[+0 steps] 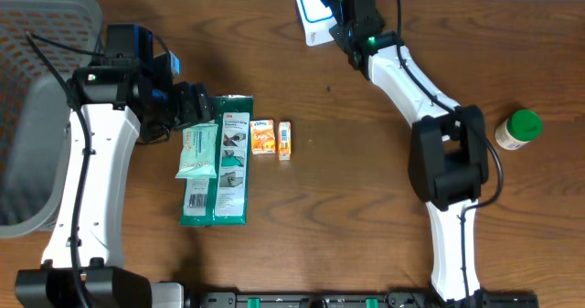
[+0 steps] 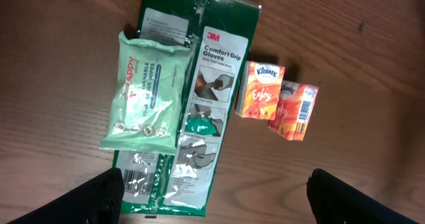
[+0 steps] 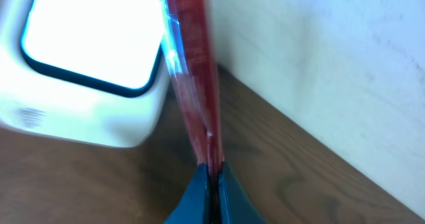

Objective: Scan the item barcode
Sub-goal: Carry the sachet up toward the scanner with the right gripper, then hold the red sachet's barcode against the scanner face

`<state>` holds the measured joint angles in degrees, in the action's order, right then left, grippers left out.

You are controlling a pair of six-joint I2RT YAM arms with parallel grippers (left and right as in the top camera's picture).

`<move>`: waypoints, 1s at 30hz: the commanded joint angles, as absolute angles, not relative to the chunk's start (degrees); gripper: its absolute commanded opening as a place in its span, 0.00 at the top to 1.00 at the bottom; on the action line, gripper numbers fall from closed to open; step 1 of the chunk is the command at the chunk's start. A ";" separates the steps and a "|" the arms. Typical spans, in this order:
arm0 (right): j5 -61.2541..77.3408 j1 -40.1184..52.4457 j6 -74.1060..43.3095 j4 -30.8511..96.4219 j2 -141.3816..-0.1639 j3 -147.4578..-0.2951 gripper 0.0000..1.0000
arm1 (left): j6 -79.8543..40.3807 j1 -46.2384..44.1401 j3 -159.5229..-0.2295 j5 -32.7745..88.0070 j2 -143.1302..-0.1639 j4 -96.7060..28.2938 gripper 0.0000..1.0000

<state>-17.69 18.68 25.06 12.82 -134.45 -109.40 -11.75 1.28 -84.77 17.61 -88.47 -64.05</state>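
- Thin red flat packet [image 3: 192,71] stands on edge, its lower end pinched by the right gripper [image 3: 214,177], whose claw is clamped tight on it
- It is just at twelve o'clock of the white box scanner with a lit window [image 3: 86,84]; whether the two touch cannot be told
- From overhead, that scanner sits at twelve o'clock on the brown wooden table [image 1: 366,207]
- Claw wide and holding nothing, the left gripper [image 2: 214,184] hangs above the dark green glove pack [image 2: 206,84]
- A pale green wipes pouch [image 2: 143,94] lies over that pack's nine o'clock side
- A small orange tissue pack [image 2: 260,91] and a second orange pack showing a barcode [image 2: 294,111] lie just apart from each other, at three o'clock of the glove pack
- A white bottle with a green cap [image 1: 518,130] stands at the table's three o'clock side, well apart
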 commanded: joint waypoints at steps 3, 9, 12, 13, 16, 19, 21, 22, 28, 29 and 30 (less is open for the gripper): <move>-20.97 18.06 26.98 6.35 -140.75 -109.93 0.99 | -11.03 1.15 -84.68 16.82 -88.73 -64.03 0.11; -23.73 19.55 35.00 6.15 -142.52 -109.93 0.99 | -11.03 1.15 -84.68 16.82 -88.73 -64.03 0.11; -27.44 20.36 37.41 3.62 -142.54 -109.93 0.99 | -11.03 1.15 -84.68 16.82 -88.73 -64.03 0.11; -29.87 20.58 37.43 1.78 -142.47 -109.93 0.99 | -11.03 1.15 -84.68 16.82 -88.73 -64.03 0.11; -34.02 21.21 41.39 -3.31 -142.39 -109.93 0.99 | -11.03 1.15 -84.68 16.82 -88.73 -64.03 0.11; -34.00 22.57 47.79 -1.74 -142.39 -109.93 0.99 | -11.03 1.15 -84.68 16.82 -88.73 -64.03 0.11; -33.95 23.20 48.90 -0.21 -142.41 -109.93 0.99 | -11.03 1.15 -84.68 16.82 -88.73 -64.05 0.11; -33.78 23.33 48.90 0.19 -142.41 -109.93 0.99 | -11.03 1.15 -84.68 16.82 -88.73 -64.03 0.11; -30.02 23.68 48.88 5.89 -142.43 -109.93 0.99 | -11.03 1.15 -84.68 16.82 -88.73 -64.03 0.11; -29.98 23.68 48.90 6.74 -142.43 -109.93 0.99 | -11.03 1.15 -84.68 16.82 -88.73 -64.03 0.11; -30.00 23.66 48.90 7.20 -142.43 -109.93 0.99 | -11.03 1.15 -84.68 16.82 -88.73 -64.03 0.11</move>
